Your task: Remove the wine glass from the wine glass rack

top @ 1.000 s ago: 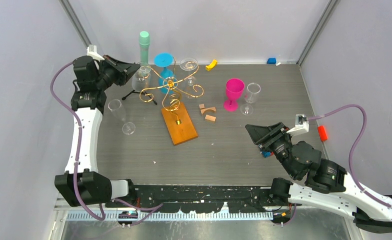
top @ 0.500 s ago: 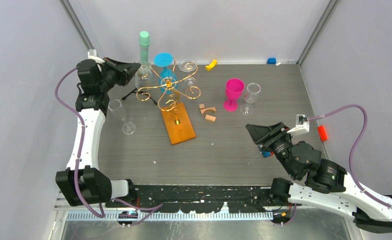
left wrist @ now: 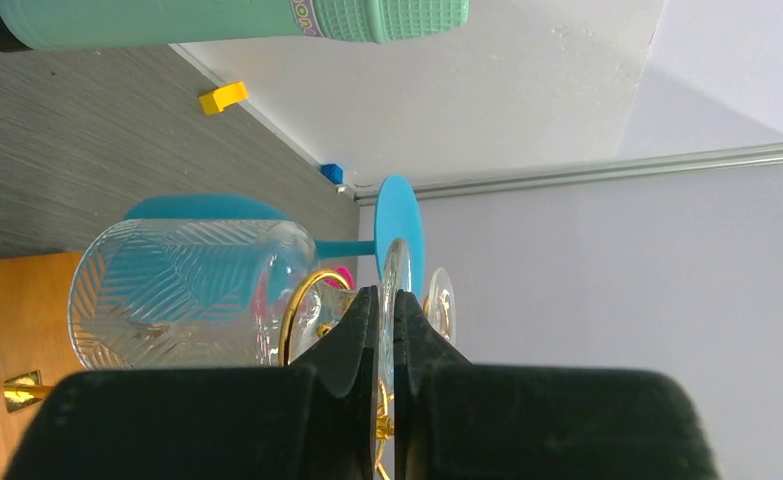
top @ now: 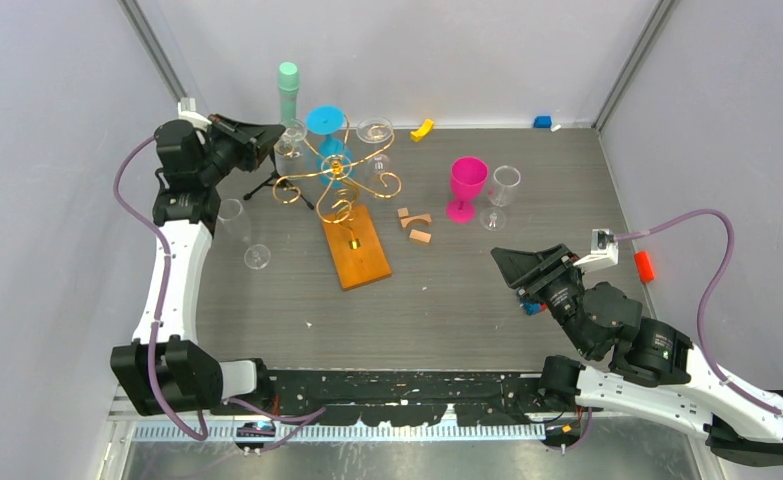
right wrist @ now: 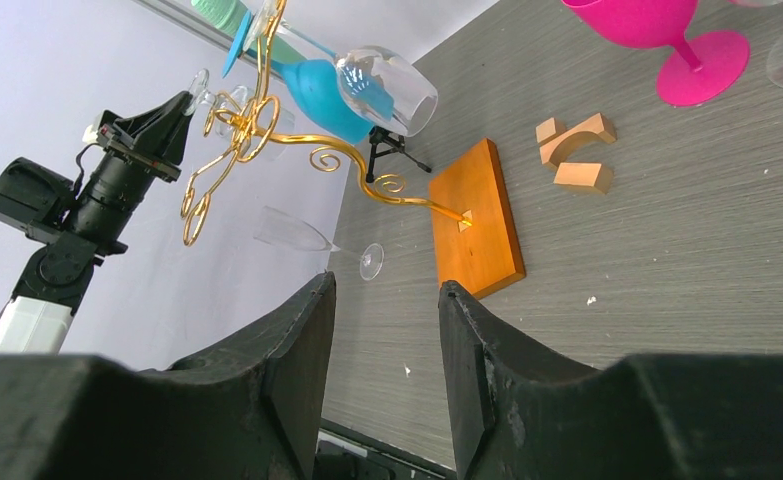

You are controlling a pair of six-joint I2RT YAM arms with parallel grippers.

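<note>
The wine glass rack (top: 335,184), gold wire on an orange-brown wooden base (top: 358,250), stands at the back middle. Clear and blue glasses hang on it upside down. My left gripper (top: 265,134) is shut on the foot (left wrist: 398,272) of a clear patterned wine glass (left wrist: 172,292) at the rack's left arm. A gold loop (left wrist: 299,308) curves round its stem. The glass also shows in the top view (top: 287,146). My right gripper (top: 503,263) is open and empty over the near right floor. The right wrist view (right wrist: 387,286) shows the rack (right wrist: 252,125) from afar.
A teal bottle (top: 288,86) and a small black tripod (top: 266,186) stand by the rack. A clear flute (top: 242,233) lies left of the base. A pink goblet (top: 466,186), a clear glass (top: 503,192) and wooden blocks (top: 415,226) are at the right.
My left gripper has moved a little to the right with the clear glass's foot in it. The rack's wire top has shifted slightly. The right arm has not moved.
</note>
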